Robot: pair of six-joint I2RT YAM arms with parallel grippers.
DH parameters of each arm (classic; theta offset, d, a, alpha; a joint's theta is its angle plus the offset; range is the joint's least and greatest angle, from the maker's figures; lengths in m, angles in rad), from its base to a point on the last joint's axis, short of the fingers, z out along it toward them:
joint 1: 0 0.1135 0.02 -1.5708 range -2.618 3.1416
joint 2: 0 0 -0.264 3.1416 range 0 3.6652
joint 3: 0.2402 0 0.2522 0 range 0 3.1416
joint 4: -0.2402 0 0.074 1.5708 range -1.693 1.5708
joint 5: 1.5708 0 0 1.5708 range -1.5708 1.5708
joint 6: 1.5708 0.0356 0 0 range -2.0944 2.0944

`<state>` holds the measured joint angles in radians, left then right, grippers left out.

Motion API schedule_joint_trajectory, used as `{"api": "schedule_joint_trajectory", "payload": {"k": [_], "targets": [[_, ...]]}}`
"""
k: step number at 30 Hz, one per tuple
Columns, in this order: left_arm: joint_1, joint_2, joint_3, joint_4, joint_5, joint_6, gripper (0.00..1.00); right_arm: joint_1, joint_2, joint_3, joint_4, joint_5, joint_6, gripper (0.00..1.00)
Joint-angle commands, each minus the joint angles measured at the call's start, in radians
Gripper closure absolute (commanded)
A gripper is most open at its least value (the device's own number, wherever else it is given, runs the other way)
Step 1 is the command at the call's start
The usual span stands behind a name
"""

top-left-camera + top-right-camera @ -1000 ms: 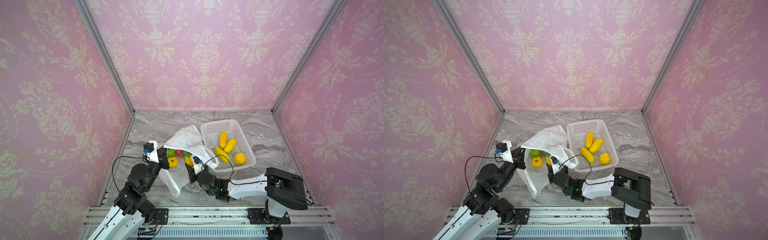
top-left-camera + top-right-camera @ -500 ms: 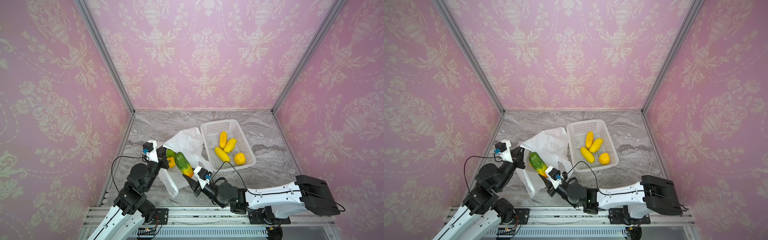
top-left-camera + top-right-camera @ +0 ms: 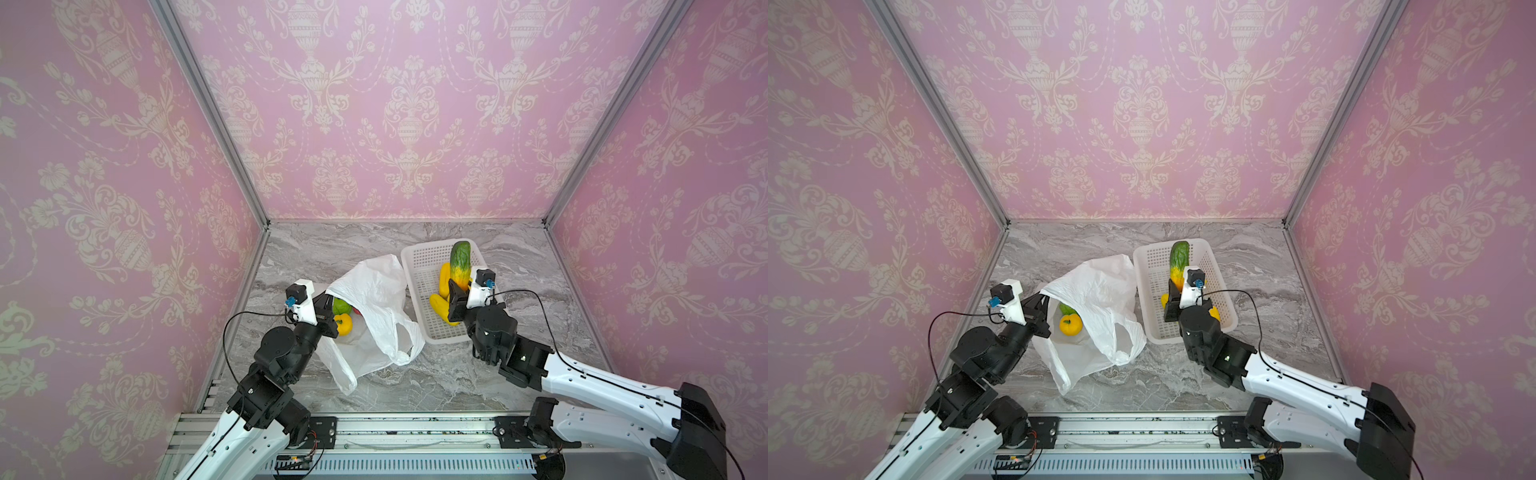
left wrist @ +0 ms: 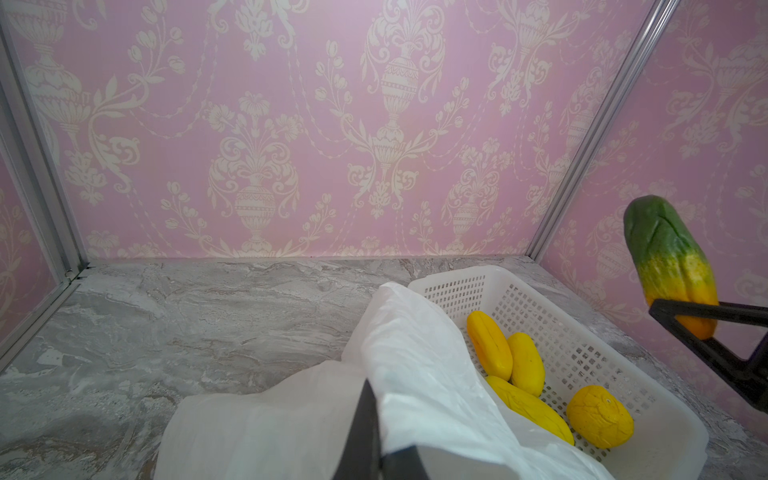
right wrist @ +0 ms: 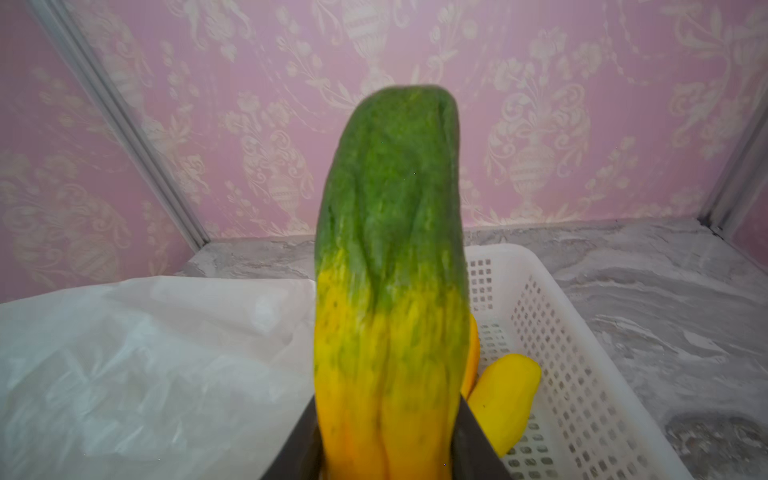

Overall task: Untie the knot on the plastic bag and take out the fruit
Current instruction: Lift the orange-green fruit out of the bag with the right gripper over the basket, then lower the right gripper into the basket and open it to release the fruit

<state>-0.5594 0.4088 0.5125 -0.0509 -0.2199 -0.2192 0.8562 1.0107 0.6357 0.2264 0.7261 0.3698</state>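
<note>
One bag [image 3: 374, 299], mouth open, rim pinched in the closed left gripper [image 3: 1040, 305]; one yellow piece [image 3: 1070, 325] and one green piece [image 3: 1067, 309] show inside. One basket [image 3: 428, 246] just beside it holds four yellow pieces [image 4: 525, 363]. The right gripper [image 5: 388, 444] clamps the green-to-orange fruit [image 3: 459, 262] by its orange end above the basket, long axis toward the back wall [image 3: 395, 124], green end raised. Bare table [image 3: 457, 374] in front.

Table [image 4: 208, 311] behind bag [image 4: 415, 353] free; fruit [image 4: 525, 361] crowd basket [image 4: 457, 276] ctr.
</note>
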Motion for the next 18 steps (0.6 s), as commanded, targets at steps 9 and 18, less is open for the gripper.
{"api": "schedule_joint_trajectory", "payload": {"k": [9,18], "targets": [[0.003,0.01,0.024,-0.021,-0.003,0.012,1.0,-0.266,0.426,0.307,-0.413,-0.569,0.161,0.83],[0.003,0.001,0.024,-0.024,0.003,0.014,1.0,-0.296,0.874,0.647,-0.462,-0.694,0.163,0.84]]}}
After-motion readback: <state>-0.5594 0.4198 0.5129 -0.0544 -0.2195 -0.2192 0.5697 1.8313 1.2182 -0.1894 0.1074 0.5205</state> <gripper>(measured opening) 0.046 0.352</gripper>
